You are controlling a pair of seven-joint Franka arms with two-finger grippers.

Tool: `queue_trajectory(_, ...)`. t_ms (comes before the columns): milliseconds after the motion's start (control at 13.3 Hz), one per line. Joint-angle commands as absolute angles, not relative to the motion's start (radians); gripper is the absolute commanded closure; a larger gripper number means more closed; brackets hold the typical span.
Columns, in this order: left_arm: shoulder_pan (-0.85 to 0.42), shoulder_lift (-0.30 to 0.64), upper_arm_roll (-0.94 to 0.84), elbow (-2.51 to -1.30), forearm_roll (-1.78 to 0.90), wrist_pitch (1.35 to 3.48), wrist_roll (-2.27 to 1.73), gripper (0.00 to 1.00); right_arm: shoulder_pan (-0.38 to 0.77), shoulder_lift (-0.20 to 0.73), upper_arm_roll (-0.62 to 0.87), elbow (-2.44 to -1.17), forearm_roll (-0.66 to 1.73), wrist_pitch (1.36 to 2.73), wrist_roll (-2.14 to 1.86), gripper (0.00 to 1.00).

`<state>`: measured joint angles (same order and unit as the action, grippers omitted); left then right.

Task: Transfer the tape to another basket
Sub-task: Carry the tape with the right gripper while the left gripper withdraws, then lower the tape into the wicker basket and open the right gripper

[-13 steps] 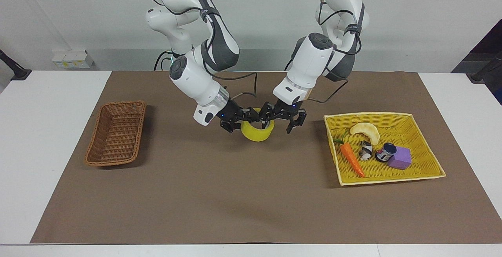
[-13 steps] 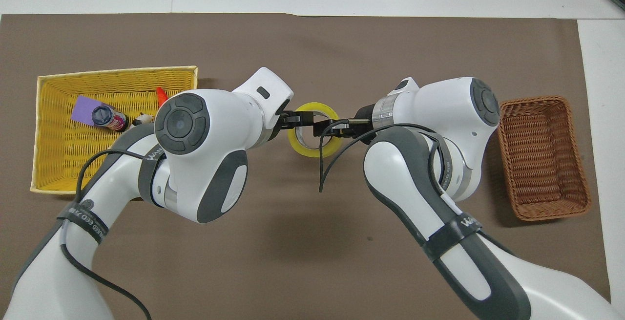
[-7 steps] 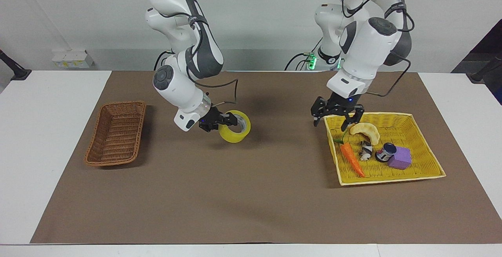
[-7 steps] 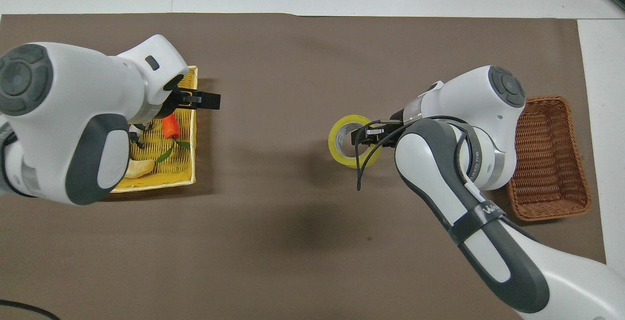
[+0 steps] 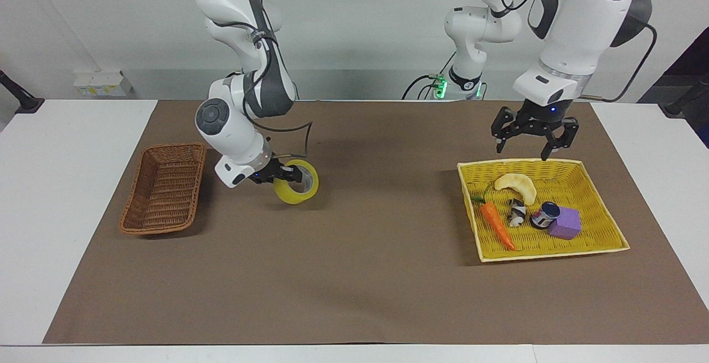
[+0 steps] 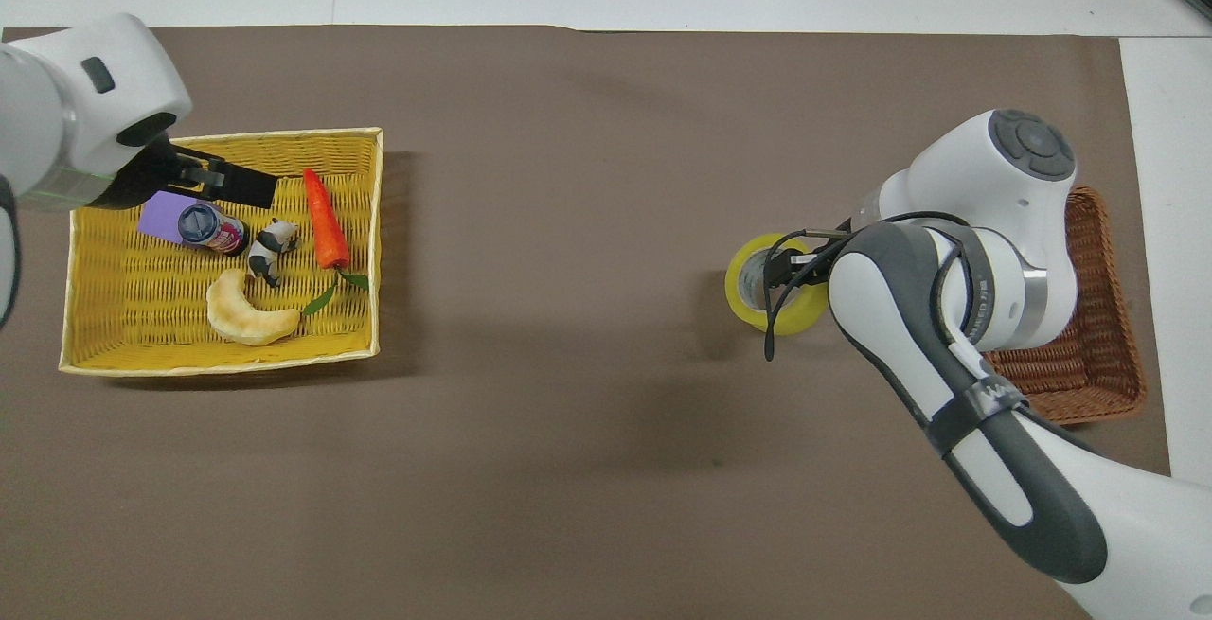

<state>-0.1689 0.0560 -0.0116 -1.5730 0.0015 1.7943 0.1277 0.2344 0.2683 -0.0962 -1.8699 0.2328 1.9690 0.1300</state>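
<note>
Currently carrying stiff, light translucent yellow tape roll (image 5: 297, 188) by its rim, right claw (image 5: 279, 175) clamped through the core, beside oblong brown wicker basket (image 5: 164, 188); left claw (image 5: 534, 136) gaping, moving away.

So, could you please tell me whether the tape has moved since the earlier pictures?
Yes. Held in the right claw, the tape has travelled from mid-table toward the brown wicker basket, away from the yellow basket.
</note>
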Motion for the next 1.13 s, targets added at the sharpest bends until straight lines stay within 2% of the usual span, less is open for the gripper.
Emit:
queue_trajectory(0, -0.12, 0.057, -0.018, -1.484, 0.025, 1.672, 0.179, 0.0, 0.177, 0.244, -0.086, -1.858, 0.137, 1.925, 0.153, 1.0)
queue_trajectory(150, -0.104, 0.029, -0.018, -1.485, 0.021, 1.67, 0.198, 0.0, 0.103, 0.245, -0.084, -1.79, 0.062, 1.856, 0.144, 1.0)
queue_trajectory(526, -0.074, 0.009, -0.02, -1.512, 0.017, 1.661, 0.239, 0.0, 0.009, 0.239, -0.087, -1.769, -0.151, 1.793, 0.14, 1.0)
queue_trajectory(902, -0.034, -0.002, -0.021, -1.532, 0.009, 1.66, 0.253, 0.0, -0.099, 0.235, -0.087, -1.778, -0.324, 1.815, 0.118, 1.0)
queue_trajectory(1052, -0.017, -0.003, -0.021, -1.532, 0.009, 1.64, 0.25, 0.0, -0.149, 0.213, -0.086, -1.857, -0.319, 1.873, 0.034, 1.0)
